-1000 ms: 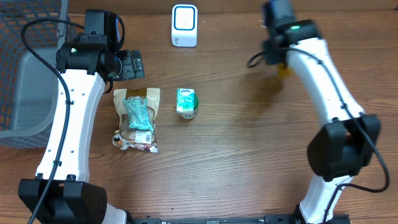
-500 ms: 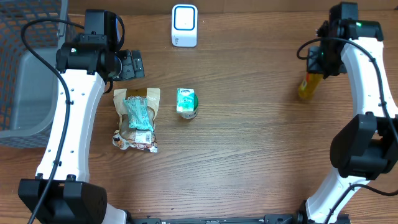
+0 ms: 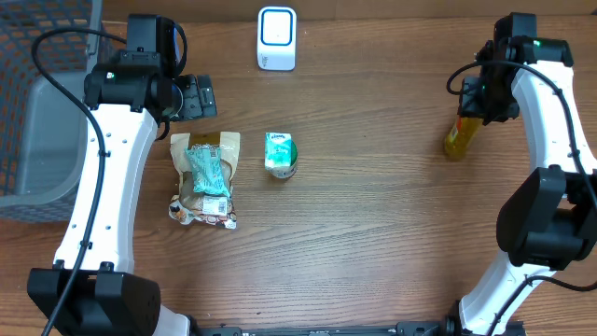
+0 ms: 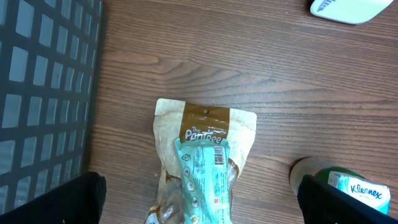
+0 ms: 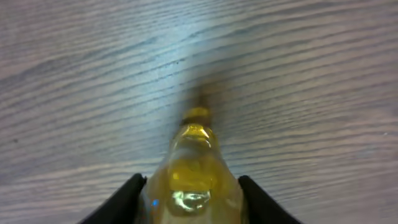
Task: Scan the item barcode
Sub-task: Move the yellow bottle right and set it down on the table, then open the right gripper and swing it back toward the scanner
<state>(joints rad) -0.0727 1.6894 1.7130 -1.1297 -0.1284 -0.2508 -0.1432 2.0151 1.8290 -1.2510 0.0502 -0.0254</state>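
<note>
My right gripper (image 3: 473,105) is at the table's right side, shut on a yellow bottle (image 3: 460,138) that slants down toward the wood. In the right wrist view the bottle (image 5: 194,171) fills the space between both black fingers (image 5: 124,202), its narrow end pointing away. The white barcode scanner (image 3: 277,38) stands at the back centre, far from the bottle; its edge (image 4: 349,7) shows in the left wrist view. My left gripper (image 3: 191,97) hangs open above the left items, and the left wrist view shows the gripper (image 4: 199,208) wide over a pouch.
A brown snack pouch with a teal packet on top (image 3: 206,177) lies left of centre, the same pouch (image 4: 202,162) under my left wrist. A green Kleenex pack (image 3: 280,154) sits beside it. A dark mesh basket (image 3: 37,93) occupies the left edge.
My right arm has swung from the back centre to the right side with the yellow bottle and lowered it a little. The left arm has not moved.
</note>
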